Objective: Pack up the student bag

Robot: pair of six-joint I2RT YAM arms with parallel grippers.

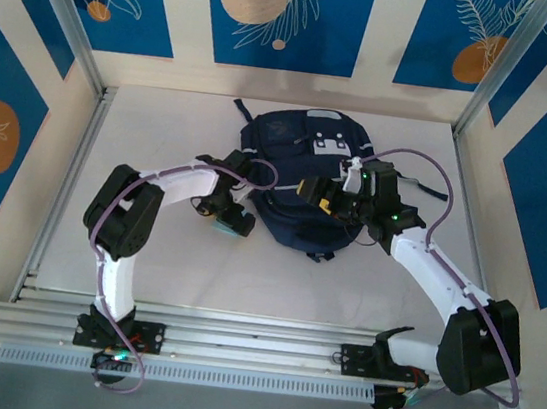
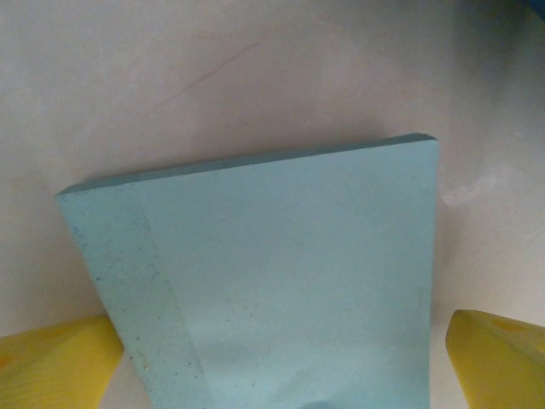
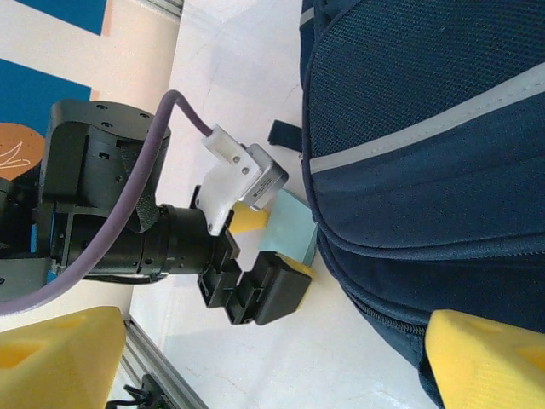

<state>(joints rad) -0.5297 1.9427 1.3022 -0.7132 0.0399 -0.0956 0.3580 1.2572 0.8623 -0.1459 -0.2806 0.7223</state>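
Note:
The student bag is a dark navy backpack lying flat in the middle of the table; its pale grey stripes show in the right wrist view. A pale blue flat block rests on the table against the bag's left side. My left gripper is open around the block: the left yellow finger is at its edge and a sliver of table shows beside the right one. My right gripper hangs open over the middle of the bag, holding nothing.
The white table is walled by blue and cream panels with metal posts. An aluminium rail carrying both arm bases runs along the near edge. The left arm's wrist and cable lie just left of the bag.

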